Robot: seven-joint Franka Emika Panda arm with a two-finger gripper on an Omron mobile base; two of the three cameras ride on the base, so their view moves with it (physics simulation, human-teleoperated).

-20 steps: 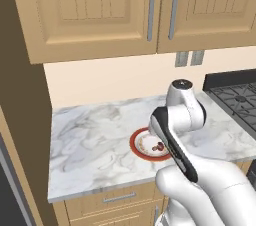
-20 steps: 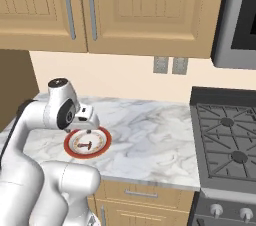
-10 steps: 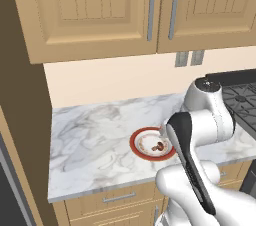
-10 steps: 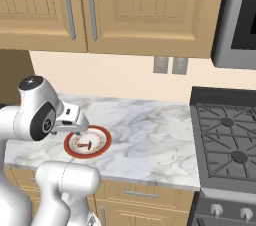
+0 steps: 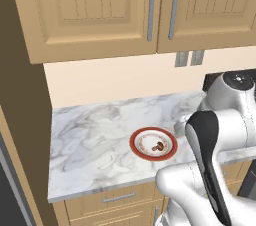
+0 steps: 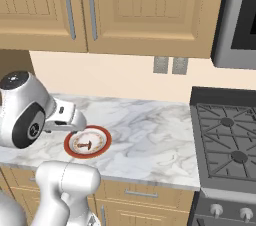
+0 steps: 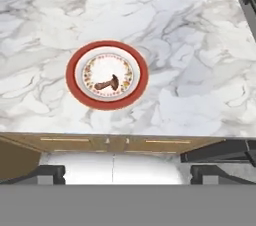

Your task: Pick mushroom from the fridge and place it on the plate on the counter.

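Note:
The mushroom (image 7: 107,84) is a small brown lump lying inside the red-rimmed plate (image 7: 72,77) on the marble counter (image 7: 200,60). My gripper (image 7: 132,172) hovers well above the counter's front edge, open, with nothing between its dark fingertips (image 7: 46,172). From the left base view the mushroom (image 5: 158,146) rests on the plate (image 5: 134,142) just left of my arm. The right base view has the mushroom (image 6: 85,144) and plate (image 6: 70,146) under my hand (image 6: 65,112). A dark grey sliver of the fridge (image 5: 6,185) shows at lower left.
A black gas stove (image 6: 225,140) adjoins the counter (image 6: 150,130) on the right, under a microwave (image 6: 242,15). Tan wall cabinets (image 5: 100,10) hang overhead, with outlets (image 6: 170,65) on the wall. Wooden drawers (image 7: 115,142) sit below the counter. A tall brown panel (image 5: 20,95) bounds the left.
My arm has pulled back from over the plate, swinging right in the left base view and left in the right base view. The mushroom stays on the plate; the jaws stay open.

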